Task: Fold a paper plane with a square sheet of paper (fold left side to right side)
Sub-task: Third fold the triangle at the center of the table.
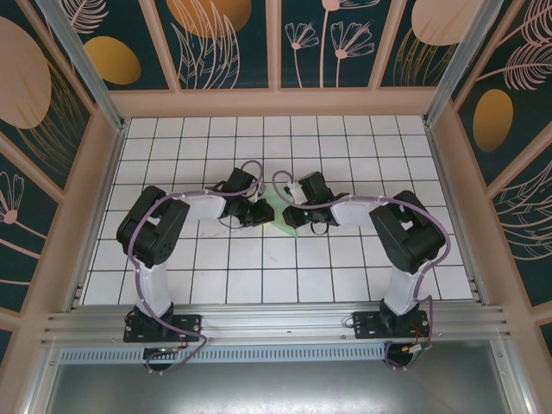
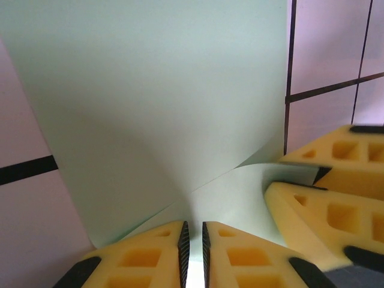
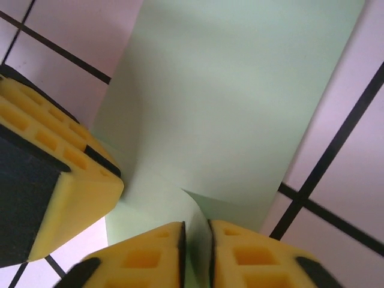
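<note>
The square sheet of paper (image 1: 283, 217) is pale mint green and lies on the white grid table between the two arms, partly hidden by them. In the left wrist view the sheet (image 2: 162, 102) has a flap curling up from a diagonal crease into my left gripper (image 2: 194, 234), whose pads stand slightly apart over that raised edge. My right gripper (image 3: 197, 237) stands slightly open, and a curled fold of the sheet (image 3: 234, 90) runs loosely between its pads. The two grippers sit almost touching, left gripper (image 1: 261, 213) and right gripper (image 1: 295, 216). No paper plane shape shows.
White grid tiles with black lines (image 1: 259, 259) surround the sheet. Wooden walls (image 1: 276, 102) fence the table on three sides. The right gripper's yellow fingers (image 2: 324, 210) crowd the left wrist view, and the left gripper's finger (image 3: 60, 180) crowds the right wrist view.
</note>
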{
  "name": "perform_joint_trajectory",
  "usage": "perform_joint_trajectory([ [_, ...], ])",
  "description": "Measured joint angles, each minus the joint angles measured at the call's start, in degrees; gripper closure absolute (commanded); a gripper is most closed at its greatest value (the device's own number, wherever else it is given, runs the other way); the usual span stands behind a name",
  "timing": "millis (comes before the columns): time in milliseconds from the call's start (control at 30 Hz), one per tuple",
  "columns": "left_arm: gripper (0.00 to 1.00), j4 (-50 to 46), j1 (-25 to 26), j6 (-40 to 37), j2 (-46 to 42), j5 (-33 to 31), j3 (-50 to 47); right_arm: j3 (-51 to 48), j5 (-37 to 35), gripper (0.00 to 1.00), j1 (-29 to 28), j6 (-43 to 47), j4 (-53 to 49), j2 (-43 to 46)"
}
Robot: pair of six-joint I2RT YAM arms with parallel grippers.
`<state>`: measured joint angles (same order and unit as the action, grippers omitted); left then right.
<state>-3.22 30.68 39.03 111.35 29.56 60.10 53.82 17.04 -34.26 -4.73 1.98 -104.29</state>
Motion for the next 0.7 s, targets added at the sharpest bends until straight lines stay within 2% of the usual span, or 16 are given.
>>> perform_joint_trajectory([
  [100, 0.83, 0.0, 0.0, 0.0, 0.0, 0.0, 0.0, 0.4, 0.5, 0.63, 1.4, -1.0, -0.6, 1.0],
  [233, 0.83, 0.0, 0.0, 0.0, 0.1, 0.0, 0.0, 0.4, 0.9, 0.61, 2.6, -1.7, -2.9, 4.4],
  [333, 0.83, 0.0, 0.0, 0.0, 0.1, 0.0, 0.0, 0.4, 3.8, 0.73, 2.7, -1.7, -4.7, 7.3],
  [467, 0.83, 0.0, 0.0, 0.0, 0.1, 0.0, 0.0, 0.8, 12.4, 0.87, 2.7, -3.1, -7.5, 9.0],
  [567, 0.83, 0.0, 0.0, 0.0, 0.1, 0.0, 0.0, 0.9, 18.2, 0.89, 2.7, -4.6, -9.9, 8.7],
  [700, 0.83, 0.0, 0.0, 0.0, 0.1, 0.0, 0.0, 0.9, 21.9, 0.89, 2.7, -5.8, -11.9, 6.6],
])
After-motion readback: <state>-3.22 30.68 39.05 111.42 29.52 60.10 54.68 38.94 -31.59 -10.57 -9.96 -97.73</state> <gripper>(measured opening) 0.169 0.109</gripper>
